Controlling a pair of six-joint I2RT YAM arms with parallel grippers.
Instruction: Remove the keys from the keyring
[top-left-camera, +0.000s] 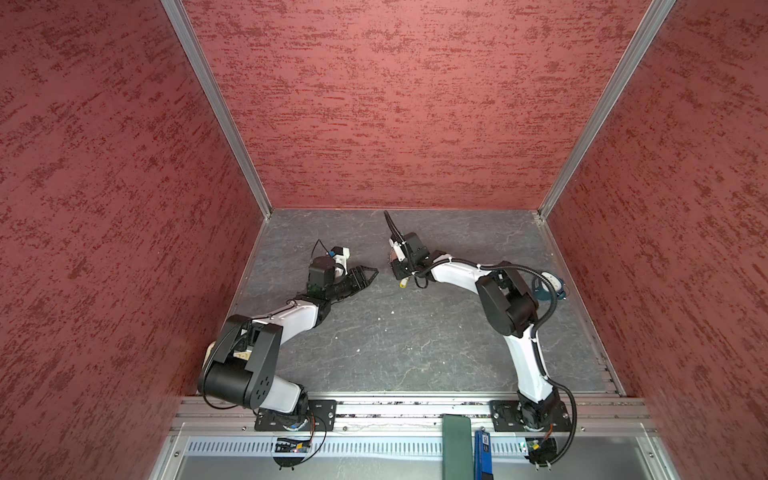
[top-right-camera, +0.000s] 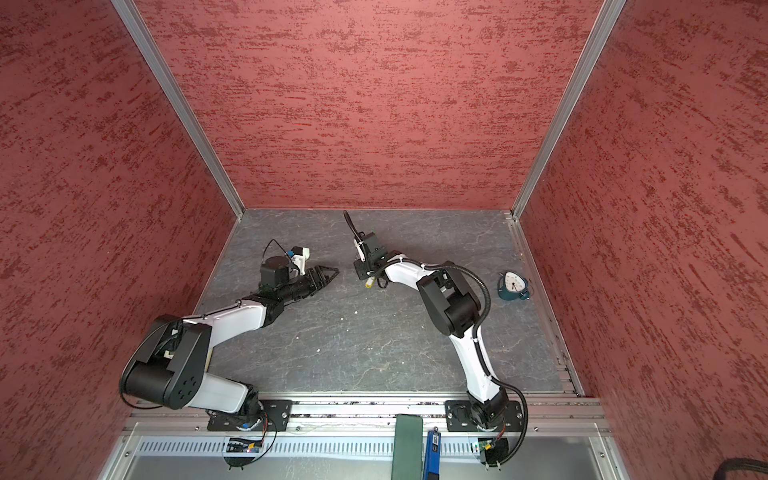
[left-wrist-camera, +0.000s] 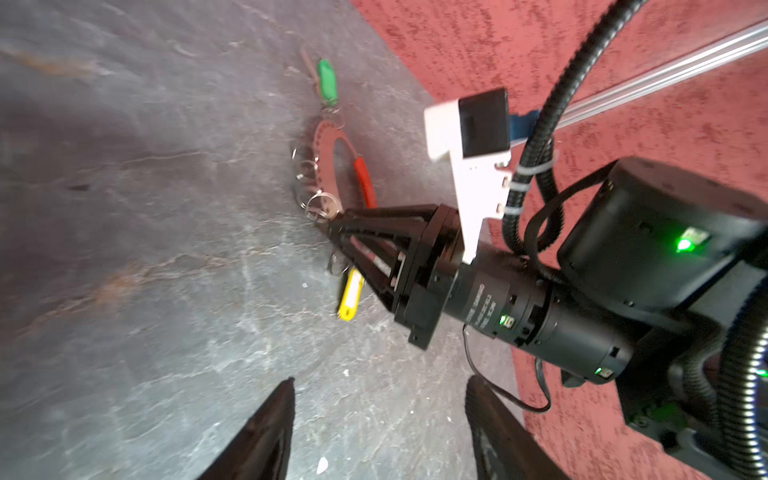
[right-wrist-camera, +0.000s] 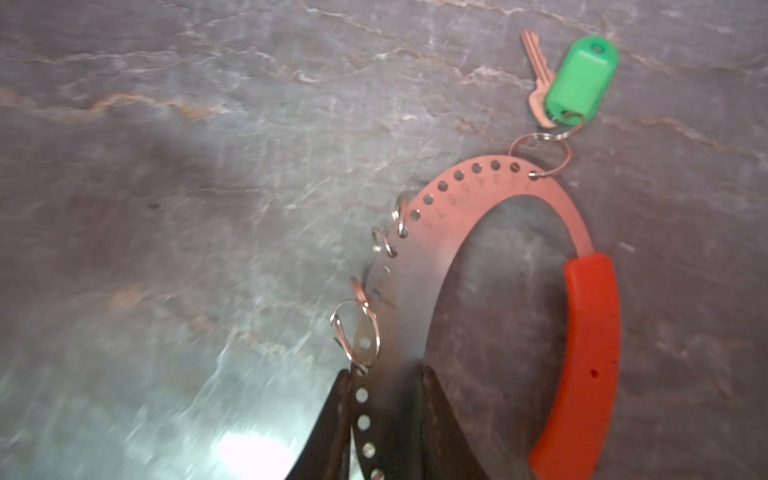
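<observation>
The keyring (right-wrist-camera: 453, 195) is a flat metal band with holes, a red sleeve (right-wrist-camera: 590, 353) and several small silver rings, lying on the grey table. My right gripper (right-wrist-camera: 384, 374) is shut on the band's near end. The green key tag (right-wrist-camera: 579, 81) lies at the far end beside a metal key (right-wrist-camera: 536, 70), hooked to the band by a ring. The yellow key tag (left-wrist-camera: 350, 295) lies on the table under the right gripper's fingers (left-wrist-camera: 365, 249); I cannot tell whether it is attached. It also shows in both top views (top-left-camera: 402, 284) (top-right-camera: 368, 283). My left gripper (left-wrist-camera: 380, 382) is open and empty, a short way from the keyring.
A blue dial clock (top-right-camera: 513, 286) stands on the table at the right, behind the right arm. Red textured walls (top-left-camera: 124, 208) close in the table on three sides. A green block (top-left-camera: 456, 444) and a blue item (top-left-camera: 483, 453) sit at the front rail.
</observation>
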